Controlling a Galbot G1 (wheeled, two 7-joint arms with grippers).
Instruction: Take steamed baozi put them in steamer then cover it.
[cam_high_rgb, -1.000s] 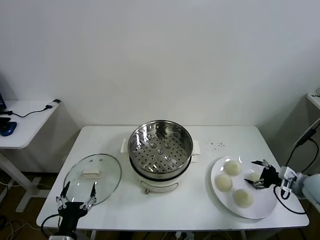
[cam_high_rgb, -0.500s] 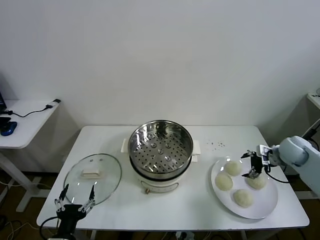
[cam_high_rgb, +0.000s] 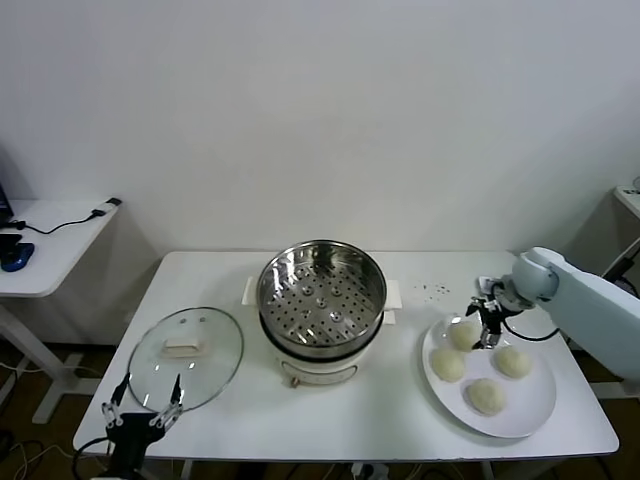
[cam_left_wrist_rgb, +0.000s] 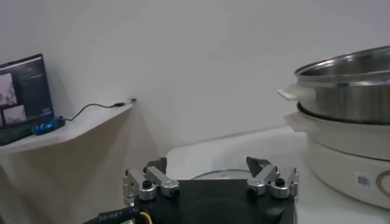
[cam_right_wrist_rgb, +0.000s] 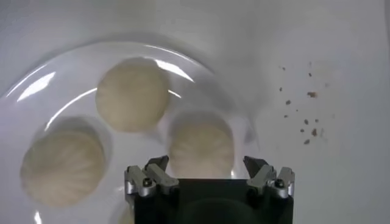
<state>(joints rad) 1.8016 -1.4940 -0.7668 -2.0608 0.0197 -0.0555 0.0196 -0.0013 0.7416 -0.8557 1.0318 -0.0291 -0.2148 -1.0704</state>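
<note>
While the right gripper (cam_high_rgb: 487, 327) is hanging with jaws wide over the farthest of four buns (cam_right_wrist_rgb: 200, 146) on the white plate (cam_high_rgb: 535, 409), the steamer (cam_high_rgb: 321, 310) is sitting uncovered mid-tabletop (cam_high_rgb: 400, 400), its glass lid (cam_high_rgb: 186, 355) lying beside it; the left gripper (cam_high_rgb: 140, 412) is waiting, jaws spread, at the lid's near edge.

Steamer (cam_high_rgb: 321, 297): polished perforated metal, glossy white plastic base. Cover (cam_high_rgb: 186, 357): clear glass. Baozi (cam_right_wrist_rgb: 132, 94): matt dough. Plate (cam_high_rgb: 520, 410): glossy.
</note>
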